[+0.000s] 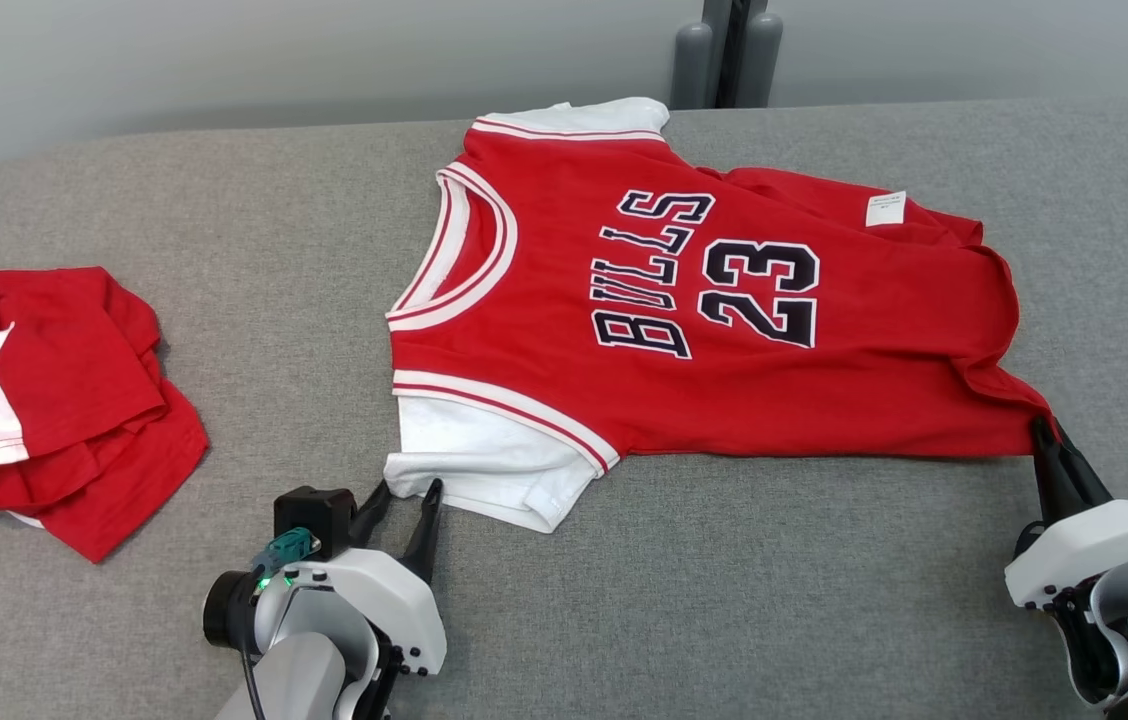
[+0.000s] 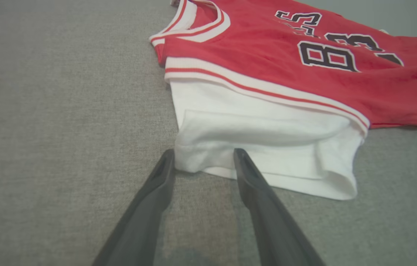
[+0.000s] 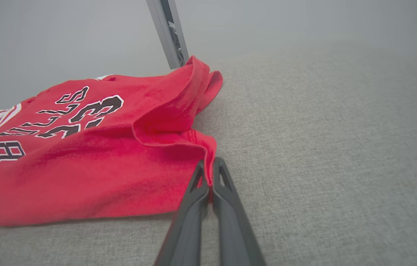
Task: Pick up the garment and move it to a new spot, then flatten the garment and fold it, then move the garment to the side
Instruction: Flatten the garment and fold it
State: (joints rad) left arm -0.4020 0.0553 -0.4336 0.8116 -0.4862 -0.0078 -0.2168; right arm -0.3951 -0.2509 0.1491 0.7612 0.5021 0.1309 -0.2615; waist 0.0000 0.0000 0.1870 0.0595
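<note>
Left gripper (image 1: 410,487) (image 2: 203,153): low at the near left, fingers spread wide, the two tips set either side of the corner of the white sleeve (image 1: 484,460) (image 2: 260,147), touching the cloth or just short of it, not closed on it. Second garment (image 1: 64,400): red with white panels, crumpled, at the far left of the grey padded surface (image 1: 724,600), well apart from the gripper and from the main item. Jersey (image 1: 724,300) (image 2: 267,48) (image 3: 82,166): red, white-trimmed with white sleeves, spread printed side up across the middle of the surface. Long axis runs left to right in the head view, neckline toward the robot's left, hem toward its right; the hem end is rumpled and partly folded over. Lettering, black edged in white: "BULLS" above "23", the tops of the characters toward the neckline, so the word reads from near edge to far edge. White label (image 1: 885,209): at the far hem side, print too small to read. Right gripper (image 1: 1044,432) (image 3: 210,162): at the near right, fingers pressed together on the jersey's near hem corner, red cloth pinched between the tips. Jersey lies between the two grippers, just beyond both.
</note>
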